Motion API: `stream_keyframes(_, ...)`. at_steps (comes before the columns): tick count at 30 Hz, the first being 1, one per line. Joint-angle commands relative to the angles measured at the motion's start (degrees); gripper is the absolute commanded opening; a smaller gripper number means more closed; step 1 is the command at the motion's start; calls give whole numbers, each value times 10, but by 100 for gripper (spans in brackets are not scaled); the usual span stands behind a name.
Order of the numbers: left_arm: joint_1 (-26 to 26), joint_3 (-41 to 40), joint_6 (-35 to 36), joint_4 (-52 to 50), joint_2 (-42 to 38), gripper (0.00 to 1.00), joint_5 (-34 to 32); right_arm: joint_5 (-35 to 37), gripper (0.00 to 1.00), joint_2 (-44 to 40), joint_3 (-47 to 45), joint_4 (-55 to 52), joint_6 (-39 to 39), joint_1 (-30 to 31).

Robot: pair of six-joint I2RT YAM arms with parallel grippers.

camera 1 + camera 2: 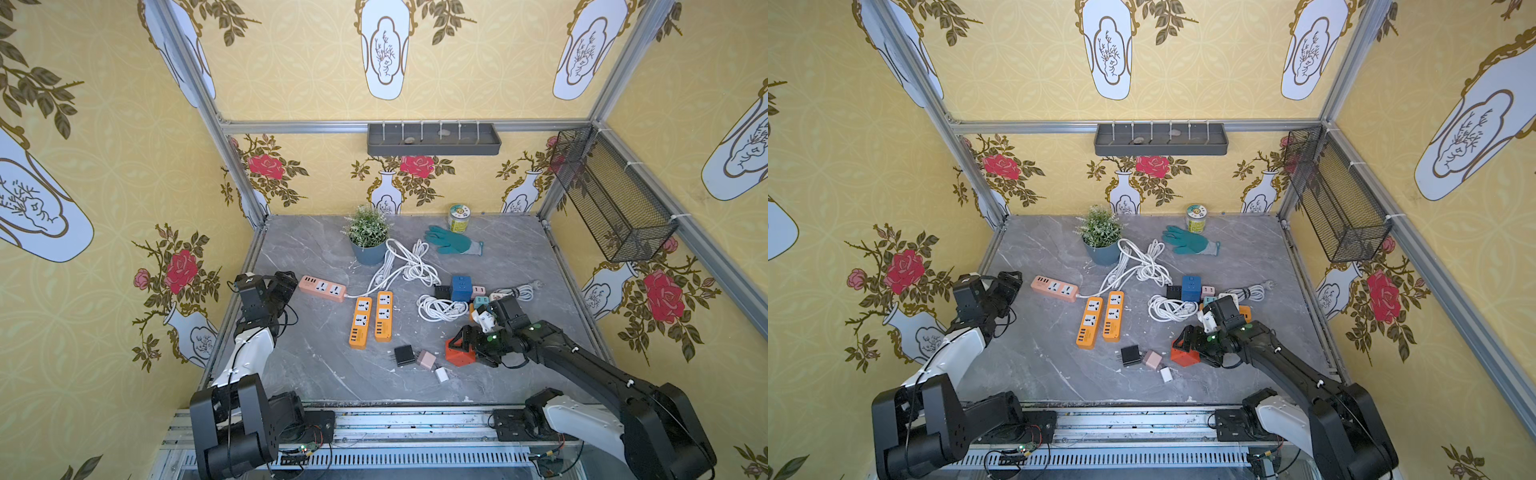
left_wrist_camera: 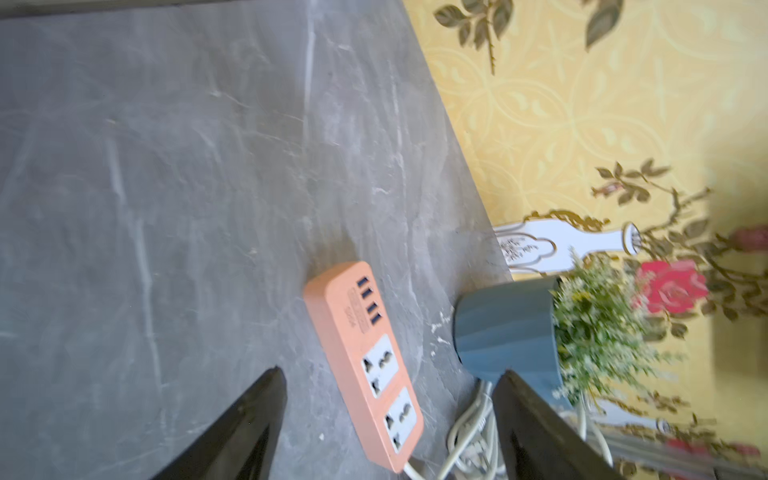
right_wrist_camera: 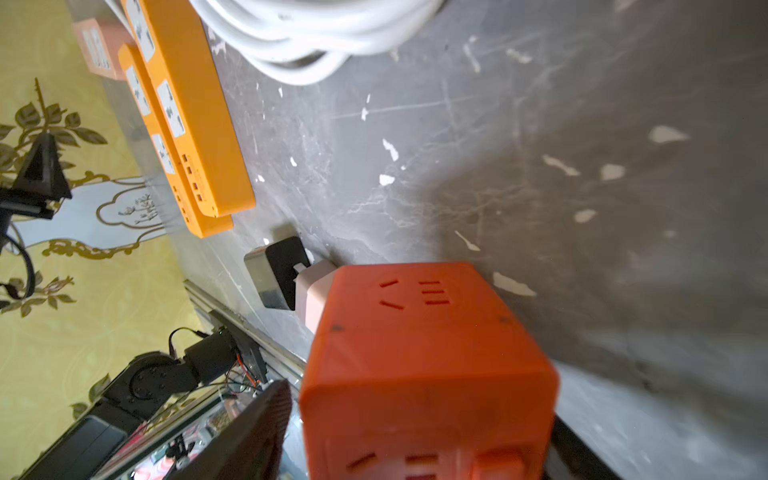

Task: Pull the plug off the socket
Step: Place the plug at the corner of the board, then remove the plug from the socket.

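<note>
Socket cube (image 3: 424, 353), seemingly inside right hand (image 1: 471, 350)

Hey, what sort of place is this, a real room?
Probably a robot test booth dressed as a home: wallpaper panels on a bare aluminium frame, the left arm and right arm mounted on a front rail, power strips strewn on a marble-look tabletop.

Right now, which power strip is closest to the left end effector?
The pink power strip, just ahead of the left end effector. It lies alone; the two orange power strips sit side by side farther away.
</note>
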Motion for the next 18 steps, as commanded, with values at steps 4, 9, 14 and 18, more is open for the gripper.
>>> stream_keyframes(4, -127, 27, 77, 12, -8, 82, 90, 115, 95, -70, 43, -110, 24, -12)
stream_keyframes(9, -295, 46, 93, 52, 15, 82, 57, 219, 95, -140, 108, -150, -1, -25)
stream_keyframes(14, -442, 70, 128, 88, 80, 82, 24, 253, 98, -192, 131, -79, 13, -75)
stream_keyframes(18, -460, 78, 110, 124, 124, 83, 32, 125, 98, -145, 124, 40, 7, -125)
